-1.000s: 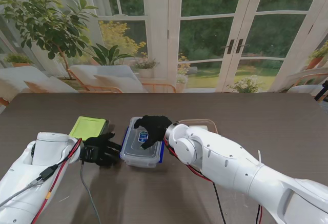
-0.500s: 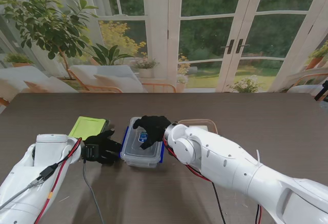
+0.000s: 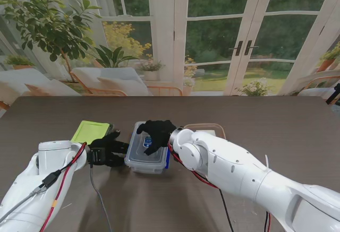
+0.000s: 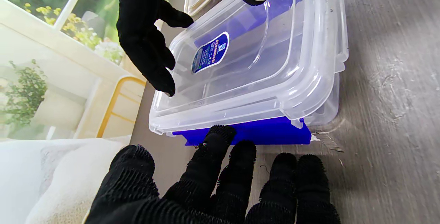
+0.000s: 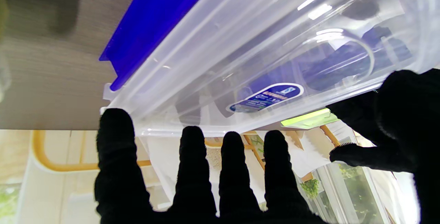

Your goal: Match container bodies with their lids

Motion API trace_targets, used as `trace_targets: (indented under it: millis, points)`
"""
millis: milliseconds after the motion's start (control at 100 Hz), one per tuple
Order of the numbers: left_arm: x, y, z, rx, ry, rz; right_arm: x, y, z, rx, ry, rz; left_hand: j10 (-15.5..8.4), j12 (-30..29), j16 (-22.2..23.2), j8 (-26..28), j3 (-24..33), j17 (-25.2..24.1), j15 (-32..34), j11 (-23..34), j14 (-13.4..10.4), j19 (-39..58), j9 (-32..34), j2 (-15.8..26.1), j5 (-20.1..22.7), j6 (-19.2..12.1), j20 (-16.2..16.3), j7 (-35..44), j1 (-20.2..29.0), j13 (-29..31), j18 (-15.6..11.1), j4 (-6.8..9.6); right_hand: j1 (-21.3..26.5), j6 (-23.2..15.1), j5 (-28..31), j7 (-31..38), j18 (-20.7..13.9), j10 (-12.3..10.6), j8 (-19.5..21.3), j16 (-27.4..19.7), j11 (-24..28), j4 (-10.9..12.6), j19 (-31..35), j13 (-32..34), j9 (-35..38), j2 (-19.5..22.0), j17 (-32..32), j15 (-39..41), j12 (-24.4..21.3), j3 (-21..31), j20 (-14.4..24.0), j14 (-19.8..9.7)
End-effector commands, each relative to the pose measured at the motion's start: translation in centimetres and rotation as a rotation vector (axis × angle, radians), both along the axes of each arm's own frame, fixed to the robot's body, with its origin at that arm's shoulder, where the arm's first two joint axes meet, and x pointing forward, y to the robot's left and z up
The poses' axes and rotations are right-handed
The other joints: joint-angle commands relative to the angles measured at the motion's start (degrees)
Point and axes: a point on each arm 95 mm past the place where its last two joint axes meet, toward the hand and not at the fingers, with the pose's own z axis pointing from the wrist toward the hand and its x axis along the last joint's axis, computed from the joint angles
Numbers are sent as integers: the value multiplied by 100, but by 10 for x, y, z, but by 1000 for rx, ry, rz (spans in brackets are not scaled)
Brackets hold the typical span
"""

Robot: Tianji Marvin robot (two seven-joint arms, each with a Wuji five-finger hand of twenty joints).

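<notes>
A: Clear box (image 3: 146, 155) sits table center, lid (image 4: 247, 62) on. Right hand (image 3: 154, 134) is arched, fingers spread, pressing the lid, gripping nothing.

B: Left hand (image 3: 108, 149) at its 9 o'clock, loosely open, fingertips (image 4: 220, 138) touching the blue latch (image 4: 247, 135). Prob needs snapping next.

Left hand (image 4: 220, 182) fingertips (image 4: 220, 136) against clear container's (image 4: 254, 62) blue clasp (image 4: 271, 132)

clear lid (image 3: 139, 146) partly hidden under right hand (image 3: 154, 133), beige container (image 3: 208, 129) behind arm
</notes>
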Motion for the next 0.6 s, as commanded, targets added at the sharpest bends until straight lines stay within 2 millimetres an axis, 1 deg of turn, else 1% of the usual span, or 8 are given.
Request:
trace_targets:
  millis: [0,50,140,180,280,400,490,590]
  points:
    - [0,-8,4,-33,-16,-15,-16,6,-24,-25,67,30,-90,8,-58,73,-66,11,-82,25,64,-57,47,54,105,-327,-48,105,174,186,29,-22,64,-75,-192,-60,-2774,-134,7,76,1,-73,-1184,164,-154,24,-1760,119,50,-109,-430,-247]
    - [0,-8,4,-24,-13,-14,-17,7,-24,-26,67,31,75,38,-35,82,-68,101,-34,90,217,-40,187,47,89,-278,-40,102,173,302,95,-21,67,-72,-193,-61,-2775,-131,6,76,3,-72,-1183,164,-149,22,-1755,119,51,-109,-430,-249]
    - [-1,-7,3,12,1,-23,-17,7,-24,-28,66,32,483,328,311,60,-66,334,235,233,770,309,549,34,-194,-8,196,-46,152,699,356,-19,68,-72,-197,-65,-2777,-127,4,75,0,-72,-1185,162,-152,30,-1759,117,50,-117,-430,-247]
    - [-1,-5,2,25,14,-32,-17,7,-24,-27,66,32,802,605,749,49,-69,538,642,346,1129,903,776,49,-349,273,515,-95,105,1030,651,-16,69,-77,-196,-65,-2774,-131,4,75,-1,-71,-1186,162,-154,34,-1760,116,50,-118,-429,-243]
    - [-1,-4,-1,46,45,-55,-16,7,-24,-27,64,32,1114,1451,1725,-56,-63,863,1964,699,1456,2260,1132,38,-629,444,964,-211,16,1369,892,-8,72,-77,-195,-66,-2776,-133,3,76,-1,-70,-1186,168,-153,23,-1759,117,50,-118,-429,-252]
    - [1,-3,-6,77,66,-77,-17,8,-25,-25,63,31,1177,2835,2268,-232,-60,1434,3647,1339,1595,3089,1445,56,-745,305,1183,-289,-58,1653,1061,1,76,-79,-191,-64,-2778,-133,3,78,0,-69,-1186,176,-154,27,-1758,121,51,-114,-428,-251]
    - [3,-1,-7,116,77,-98,-17,8,-25,-24,62,33,1137,3414,2395,-393,-59,1789,4306,1820,1587,3305,1544,70,-962,279,1430,-442,-104,1924,1137,5,70,-78,-188,-63,-2776,-134,3,78,-2,-71,-1187,173,-150,18,-1758,120,50,-118,-427,-256]
    - [7,0,-9,148,91,-115,-17,9,-25,-23,63,33,1113,3600,2414,-532,-63,1984,4555,2167,1556,3391,1536,81,-1113,409,1521,-661,-152,2079,1179,10,64,-78,-192,-67,-2777,-140,1,76,-3,-71,-1189,163,-153,20,-1761,114,50,-110,-427,-245]
